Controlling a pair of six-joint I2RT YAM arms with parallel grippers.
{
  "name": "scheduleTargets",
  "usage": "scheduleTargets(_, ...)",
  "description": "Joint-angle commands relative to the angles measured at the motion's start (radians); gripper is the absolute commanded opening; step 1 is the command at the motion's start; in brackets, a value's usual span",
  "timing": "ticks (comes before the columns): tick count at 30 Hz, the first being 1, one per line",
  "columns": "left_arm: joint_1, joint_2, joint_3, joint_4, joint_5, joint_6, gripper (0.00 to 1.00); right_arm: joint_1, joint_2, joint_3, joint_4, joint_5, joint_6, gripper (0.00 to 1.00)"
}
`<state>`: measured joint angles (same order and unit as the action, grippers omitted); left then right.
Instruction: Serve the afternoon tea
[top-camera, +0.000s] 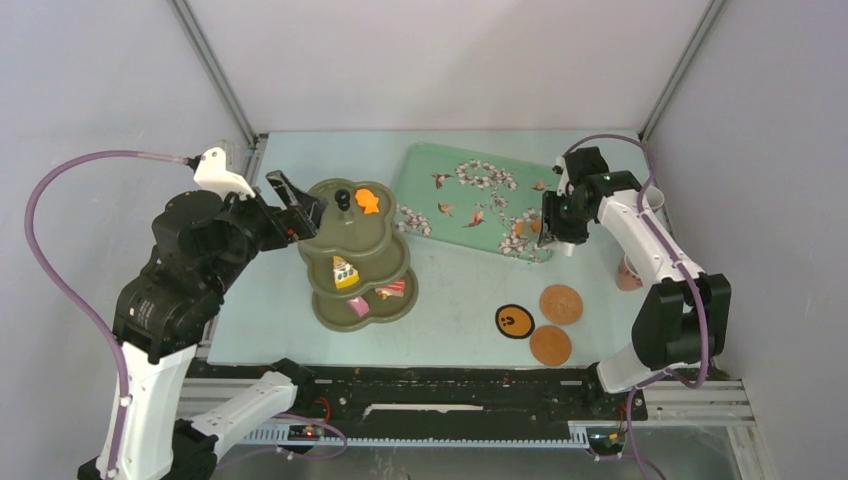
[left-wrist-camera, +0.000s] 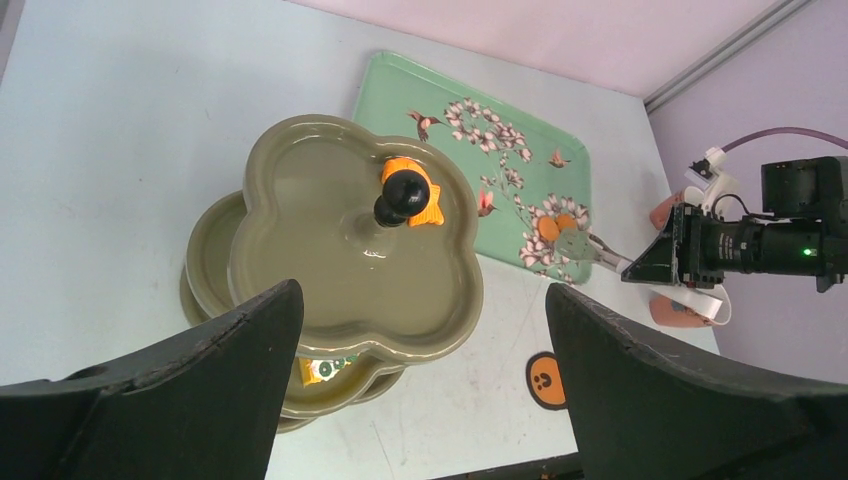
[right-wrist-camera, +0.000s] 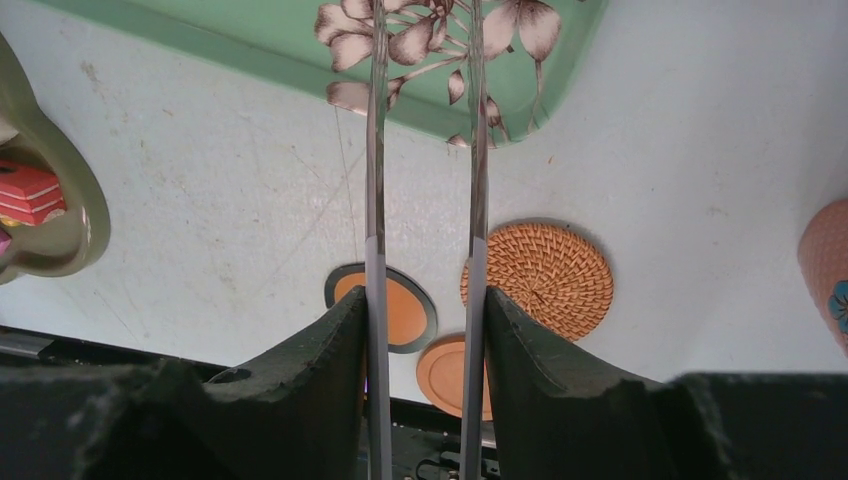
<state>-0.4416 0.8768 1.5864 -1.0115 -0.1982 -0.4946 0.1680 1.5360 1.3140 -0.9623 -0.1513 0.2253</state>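
Serving looks roughly half done. The olive-green three-tier stand (left-wrist-camera: 300, 200), left of centre on the worktop (top-camera: 450, 290), already carries an orange pastry (top-camera: 367, 200) beside its black knob on the top tier, a yellow wedge (top-camera: 345, 272) on the middle tier, and a pink piece (top-camera: 358, 306) and a red one (top-camera: 392, 289) on the bottom. More orange pastry (left-wrist-camera: 552, 228) (one piece or two, hard to tell) lies at the near right corner of the mint-green floral tray (top-camera: 440, 165). The right hand (right-wrist-camera: 425, 330) is clamped on metal tongs (right-wrist-camera: 375, 150), whose tips hang just beside that pastry. The left hand (left-wrist-camera: 422, 295) hovers above the stand with its fingers wide apart and nothing between them. The three round coasters (top-camera: 561, 304) sit bare in a cluster near the front, right of the stand. A pinkish cup (right-wrist-camera: 825, 265) stands well off to the right, partly hidden by the right arm, so setting cups on coasters seems not yet begun.
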Motion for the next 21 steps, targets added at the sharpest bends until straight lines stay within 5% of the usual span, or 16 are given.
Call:
scheduleTargets(1,0.011,0.004,0.037,0.011,0.011,0.029,0.98,0.01,0.02,0.025,0.04,0.01,0.002,0.45)
scheduleTargets(21,0.033,0.023,0.061,-0.002,0.023,0.05,0.98,0.068,0.142,0.054,0.099,0.131,-0.035,0.46)
